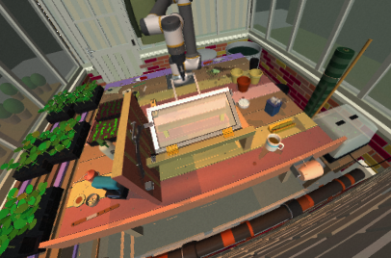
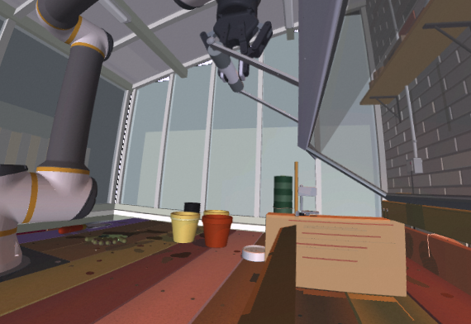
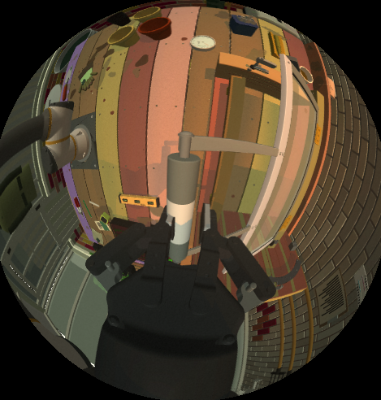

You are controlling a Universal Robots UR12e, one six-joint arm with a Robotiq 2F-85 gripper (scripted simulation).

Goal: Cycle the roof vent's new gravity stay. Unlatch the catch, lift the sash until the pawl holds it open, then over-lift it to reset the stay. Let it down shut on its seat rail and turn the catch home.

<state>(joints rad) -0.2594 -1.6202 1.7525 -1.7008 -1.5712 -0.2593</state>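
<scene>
The catch and the stay's pawl are hidden from me behind the raised sash and its wooden frame. The roof vent's sash [image 1: 193,120] [image 2: 343,77] [image 3: 288,162], a white-framed glass panel hinged on the bench's wooden curb, is tilted well up off its seat rail. A grey-and-cream cylindrical handle [image 2: 225,66] [image 3: 182,195] stands out from the sash's free edge on two thin rods. My gripper [image 1: 182,77] [image 2: 241,55] [image 3: 188,229] is high above the bench at that free edge, closed around the handle.
A yellow pot [image 2: 184,226] and a red pot [image 2: 216,230] stand on the bench beyond the vent, with a white disc [image 2: 253,253] nearer it. A mug [image 1: 274,143], a blue box [image 1: 272,106] and plant trays [image 1: 72,102] flank the curb. Brick wall and a shelf [image 2: 417,44] lie behind the sash.
</scene>
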